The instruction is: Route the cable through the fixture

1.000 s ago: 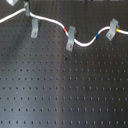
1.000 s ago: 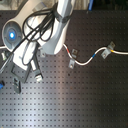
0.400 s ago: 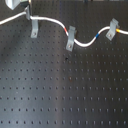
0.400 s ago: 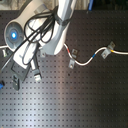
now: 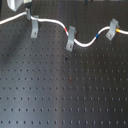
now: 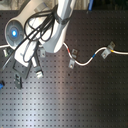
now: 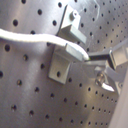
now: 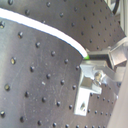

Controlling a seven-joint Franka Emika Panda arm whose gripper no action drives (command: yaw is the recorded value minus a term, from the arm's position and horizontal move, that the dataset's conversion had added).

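Note:
The white cable [image 5: 52,22] runs from the first exterior view's left over the left fixture [image 5: 35,28], through the middle clip [image 5: 71,38], and on to the right clip [image 5: 113,29], where its coloured bands [image 5: 102,35] show. My gripper [image 5: 18,4] sits at that view's top left, just beyond the left fixture. In both wrist views the cable [image 7: 30,37] ends between my fingertips, with the gripper [image 8: 90,56] shut on it. A grey clip [image 7: 61,64] stands right under the held stretch. In the second exterior view the arm [image 6: 55,30] hides the cable's held part.
The black perforated board [image 5: 65,95] fills both exterior views. Dark cables [image 6: 35,27] loop off the arm near a blue light [image 6: 13,33]. A second clip [image 7: 72,26] stands close behind the first in the first wrist view. A small grey clip [image 6: 38,71] lies beside the hand.
The hand has shifted only slightly near the left clip. The cable keeps the same course through the other two clips.

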